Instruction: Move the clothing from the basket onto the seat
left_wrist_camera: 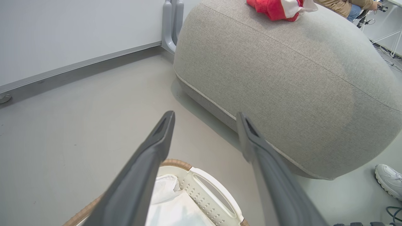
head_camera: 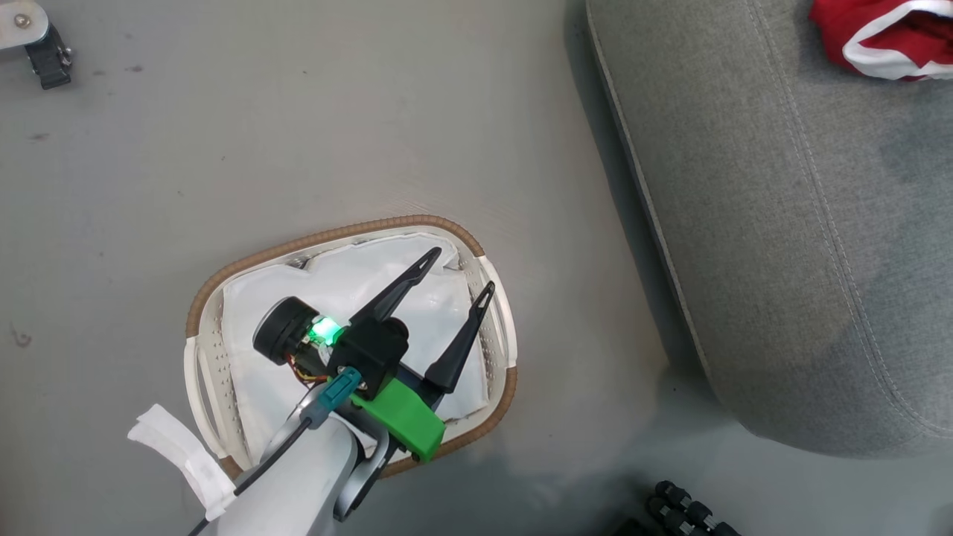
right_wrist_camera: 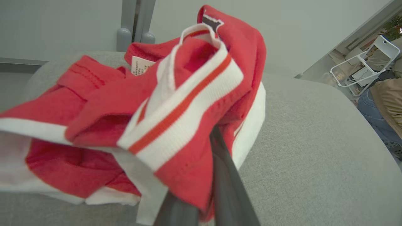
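Note:
The basket (head_camera: 350,232) stands on the floor at the lower left, and its white liner (head_camera: 350,286) shows with no red fabric on it. My left gripper (head_camera: 462,269) hovers open over the basket's right end, nothing between its fingers; the left wrist view shows the same gripper (left_wrist_camera: 205,115) above the basket's handle (left_wrist_camera: 213,194). The seat (head_camera: 782,223) lies to the right. Red clothing (head_camera: 878,37) with white hems rests on its far corner. In the right wrist view my right gripper (right_wrist_camera: 207,141) is shut on the clothing (right_wrist_camera: 157,103), which drapes over the fingers (right_wrist_camera: 226,188) on the seat (right_wrist_camera: 314,141).
A narrow strip of grey floor separates basket and seat. A person's white shoe (left_wrist_camera: 389,180) stands by the seat's near right end, and a seated person (right_wrist_camera: 380,103) and a white chair (right_wrist_camera: 367,59) are beyond it. A grey post (left_wrist_camera: 171,25) meets the wall. Black cable parts (head_camera: 685,510) lie near my base.

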`<state>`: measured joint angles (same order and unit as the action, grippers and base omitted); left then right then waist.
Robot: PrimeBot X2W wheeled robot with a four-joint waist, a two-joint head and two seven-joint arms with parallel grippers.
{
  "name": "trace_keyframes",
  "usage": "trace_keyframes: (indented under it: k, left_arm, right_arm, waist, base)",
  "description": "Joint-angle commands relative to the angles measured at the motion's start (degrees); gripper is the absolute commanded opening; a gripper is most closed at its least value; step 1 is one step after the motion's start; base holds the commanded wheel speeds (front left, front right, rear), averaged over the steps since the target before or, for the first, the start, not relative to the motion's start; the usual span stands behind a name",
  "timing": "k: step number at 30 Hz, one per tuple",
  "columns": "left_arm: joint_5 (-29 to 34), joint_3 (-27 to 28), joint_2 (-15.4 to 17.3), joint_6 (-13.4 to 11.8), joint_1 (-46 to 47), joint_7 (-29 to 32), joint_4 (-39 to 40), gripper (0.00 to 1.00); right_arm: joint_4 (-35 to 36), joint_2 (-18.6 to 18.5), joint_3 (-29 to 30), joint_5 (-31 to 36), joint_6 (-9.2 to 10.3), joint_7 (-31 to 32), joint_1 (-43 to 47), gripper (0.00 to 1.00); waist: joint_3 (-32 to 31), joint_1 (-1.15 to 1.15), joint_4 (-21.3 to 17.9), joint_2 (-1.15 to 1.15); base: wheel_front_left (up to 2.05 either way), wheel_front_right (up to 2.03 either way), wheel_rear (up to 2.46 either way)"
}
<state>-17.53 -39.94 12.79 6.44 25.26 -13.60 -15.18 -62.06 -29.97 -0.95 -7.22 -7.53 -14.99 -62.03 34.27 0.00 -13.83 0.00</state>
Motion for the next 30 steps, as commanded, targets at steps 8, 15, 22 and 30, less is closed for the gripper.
trace_keyframes:
  k: [8,15,22,30]
  left_arm:
    - [-1.3,0.1,-0.6,-0.3,-0.1,-0.7,-0.8,1.00]
    - [-3.3,1.7,-2.6,-0.2,-1.5,-1.5,-1.5,1.00]
    - [-5.2,6.3,-5.1,-1.4,-3.9,-1.6,-1.0,1.00]
    - [-6.2,14.1,-7.2,-2.7,-9.1,-1.6,-0.4,1.00]
  right_arm:
    - [6.5,3.6,3.5,3.7,0.08,-0.3,7.5,1.00]
    - [11.0,5.7,2.7,4.9,0.08,-0.3,13.3,1.00]
    - [13.3,5.0,0.5,5.3,0.08,-0.3,15.7,1.00]
    - [15.5,6.3,-0.2,3.7,0.08,-0.3,16.7,1.00]
  waist:
    - [-2.5,0.00,-0.7,0.00]
    - [-8.8,0.00,-0.3,0.00]
    - [-16.9,0.00,2.2,0.00]
    - [-24.6,0.00,7.0,0.00]
  base:
    - [0.00,0.00,0.00]
    - [0.00,0.00,0.00]
    - [0.00,0.00,0.00]
    - [0.00,0.00,0.00]
